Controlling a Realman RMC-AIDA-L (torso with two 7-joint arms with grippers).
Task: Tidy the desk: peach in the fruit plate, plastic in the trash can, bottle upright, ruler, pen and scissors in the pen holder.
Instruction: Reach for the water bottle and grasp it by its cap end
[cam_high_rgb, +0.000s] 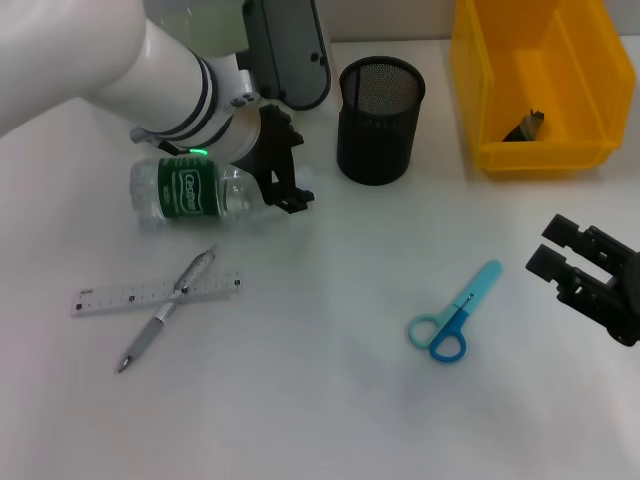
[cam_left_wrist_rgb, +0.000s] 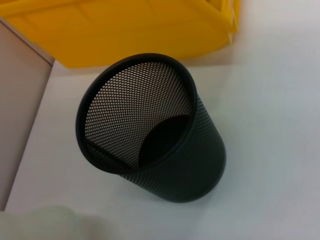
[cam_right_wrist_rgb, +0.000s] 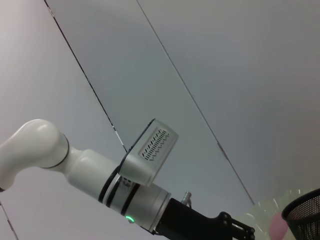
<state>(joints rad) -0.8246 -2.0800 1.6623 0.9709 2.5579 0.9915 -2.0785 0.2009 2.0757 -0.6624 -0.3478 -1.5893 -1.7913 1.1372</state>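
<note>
A clear bottle (cam_high_rgb: 185, 190) with a green label lies on its side at the left of the desk. My left gripper (cam_high_rgb: 292, 172) is at its neck end, jaws apart around it. The black mesh pen holder (cam_high_rgb: 380, 120) stands upright just to the right; it fills the left wrist view (cam_left_wrist_rgb: 150, 130) and looks empty. A ruler (cam_high_rgb: 120, 296) and a silver pen (cam_high_rgb: 165, 312) lie crossed in front of the bottle. Blue scissors (cam_high_rgb: 452, 318) lie at mid right. My right gripper (cam_high_rgb: 556, 247) is open and empty at the right edge. A pinkish peach (cam_right_wrist_rgb: 277, 227) on a pale plate (cam_right_wrist_rgb: 287, 202) shows in the right wrist view.
A yellow bin (cam_high_rgb: 480, 90) stands at the back right with a dark scrap (cam_high_rgb: 525, 126) inside. My left arm (cam_high_rgb: 120, 70) covers the back left of the desk.
</note>
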